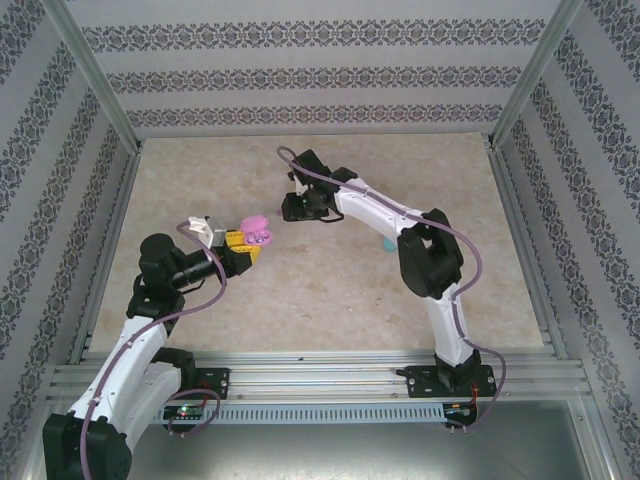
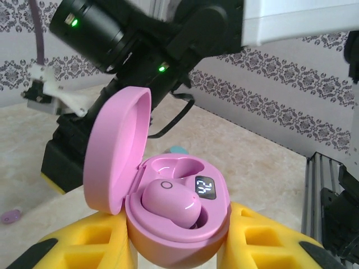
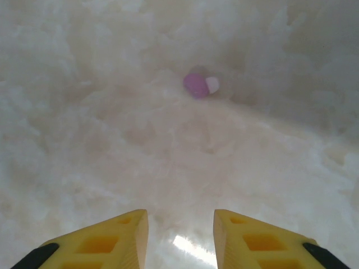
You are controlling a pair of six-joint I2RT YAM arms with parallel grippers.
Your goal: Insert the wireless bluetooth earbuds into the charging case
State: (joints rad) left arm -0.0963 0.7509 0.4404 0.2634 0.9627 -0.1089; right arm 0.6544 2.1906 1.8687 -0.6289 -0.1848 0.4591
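Observation:
My left gripper is shut on the pink charging case, its yellow fingers pressing both sides. The lid stands open to the left and a small display is lit. One pink earbud sits in the near slot, while the far slot holds nothing. In the right wrist view a second pink-purple earbud lies on the table ahead of my right gripper, which is open with nothing between its fingers. In the left wrist view the same earbud lies left of the case on the table.
A small light blue object lies on the beige table beside the right arm's elbow and peeks out behind the case. Patterned walls and metal rails enclose the table on all sides.

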